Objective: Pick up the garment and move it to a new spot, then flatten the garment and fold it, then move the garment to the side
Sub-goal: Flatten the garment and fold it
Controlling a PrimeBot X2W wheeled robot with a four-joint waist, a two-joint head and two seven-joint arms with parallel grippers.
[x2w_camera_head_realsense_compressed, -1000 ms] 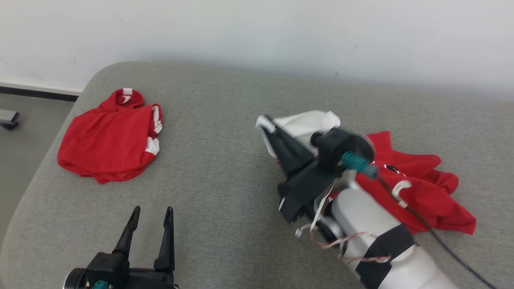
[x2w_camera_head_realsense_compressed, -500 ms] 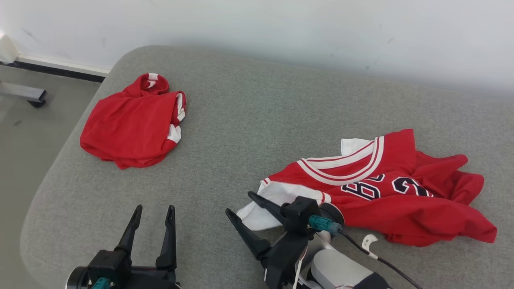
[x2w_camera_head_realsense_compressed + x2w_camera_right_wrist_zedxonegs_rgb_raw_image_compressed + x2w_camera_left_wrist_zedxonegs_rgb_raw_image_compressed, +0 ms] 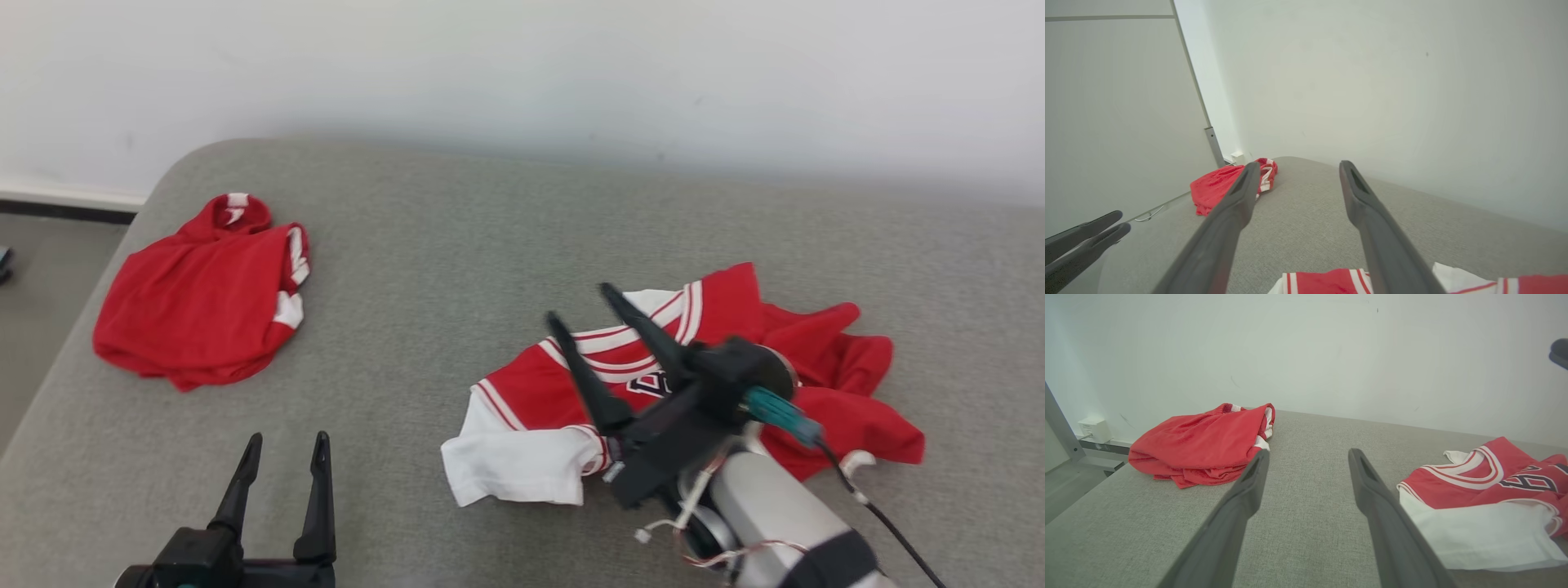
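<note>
Basketball jersey (image 3: 522, 388) lies crumpled on the grey surface's (image 3: 424, 269) right side. Right end effector (image 3: 580, 302) hangs over it, forearm angled forward-left, fingers spread and empty. Left end effector (image 3: 288, 437) hovers, fingers spread.

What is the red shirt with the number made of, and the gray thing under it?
The jersey looks like thin, soft fabric, maybe polyester: it crumples in loose folds, matte red with white trim. The gray padded surface looks like woven upholstery cloth: fine matte weave, rounded edge.
</note>
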